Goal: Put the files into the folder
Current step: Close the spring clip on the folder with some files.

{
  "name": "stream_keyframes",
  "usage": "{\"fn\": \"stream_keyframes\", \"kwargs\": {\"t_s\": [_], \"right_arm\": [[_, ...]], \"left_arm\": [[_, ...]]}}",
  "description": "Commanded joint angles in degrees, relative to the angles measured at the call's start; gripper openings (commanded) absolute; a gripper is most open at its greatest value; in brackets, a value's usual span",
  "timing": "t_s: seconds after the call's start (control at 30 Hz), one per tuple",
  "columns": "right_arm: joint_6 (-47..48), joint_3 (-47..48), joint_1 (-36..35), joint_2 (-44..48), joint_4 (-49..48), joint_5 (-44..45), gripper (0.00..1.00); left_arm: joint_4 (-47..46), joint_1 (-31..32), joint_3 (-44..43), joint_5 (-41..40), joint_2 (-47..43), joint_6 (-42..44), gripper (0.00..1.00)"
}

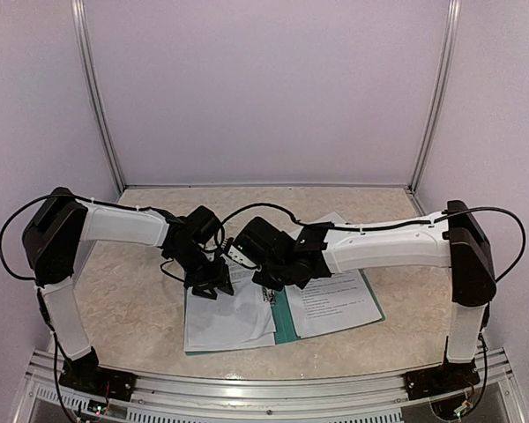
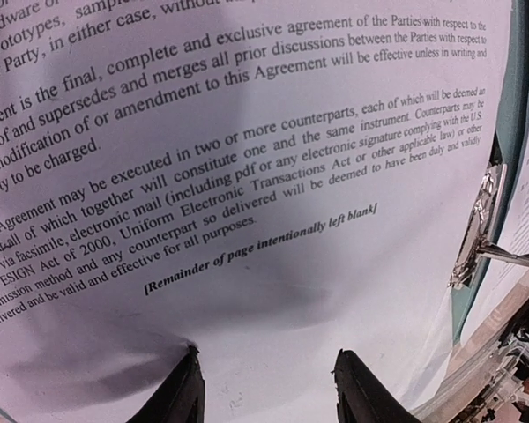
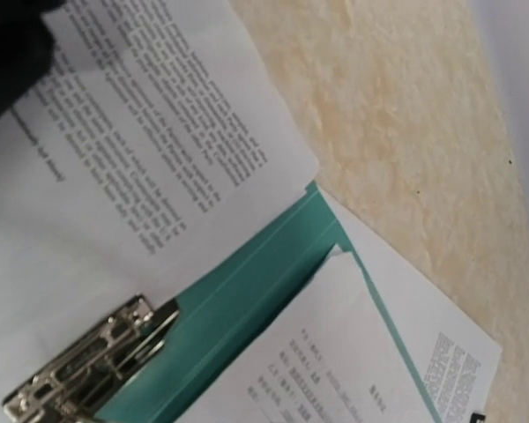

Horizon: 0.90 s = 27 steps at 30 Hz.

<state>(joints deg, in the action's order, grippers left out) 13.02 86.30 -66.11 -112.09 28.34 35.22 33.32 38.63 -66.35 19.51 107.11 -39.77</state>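
Now the files (image 2: 247,159) show matt white paper, the folder (image 3: 247,300) smooth teal, slight sheen (its clip (image 3: 88,370) gleams, polished metal); worktop (image 3: 406,106) upper right mottled, stone-look.

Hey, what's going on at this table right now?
Two robot arms are working over an open teal folder on the table. Printed white sheets lie on both its leaves. The left gripper is open, low over the left sheet beside the silver clip. The right gripper hangs above the folder's middle; its jaws cannot be made out.

Folder (image 1: 285,326) lay open on desk (image 1: 128,304), lower ctr of frame; files (image 1: 227,319) on both leaves, clip (image 3: 88,374) betw. them.
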Motion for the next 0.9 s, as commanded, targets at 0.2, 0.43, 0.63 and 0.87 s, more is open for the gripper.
{"fn": "stream_keyframes", "kwargs": {"t_s": [0.2, 0.43, 0.63, 0.87], "right_arm": [[-5.43, -2.21, 3.72, 4.78, -2.08, -11.43, 0.24], [-10.97, -10.56, 7.97, 12.3, -5.62, -23.63, 0.55], [-12.84, -15.16, 9.03, 14.67, -7.25, -25.46, 0.58], [-16.23, -18.78, 9.18, 17.32, -8.78, -25.46, 0.59]], "left_arm": [[2.63, 0.83, -0.67, -0.26, 2.37, 0.53, 0.48], [3.34, 0.83, -1.18, -1.4, 1.17, 0.5, 0.5], [5.38, 0.81, -3.01, -4.33, -1.5, 0.91, 0.54], [6.2, 0.83, -5.37, -4.88, -4.96, 0.77, 0.57]]}}
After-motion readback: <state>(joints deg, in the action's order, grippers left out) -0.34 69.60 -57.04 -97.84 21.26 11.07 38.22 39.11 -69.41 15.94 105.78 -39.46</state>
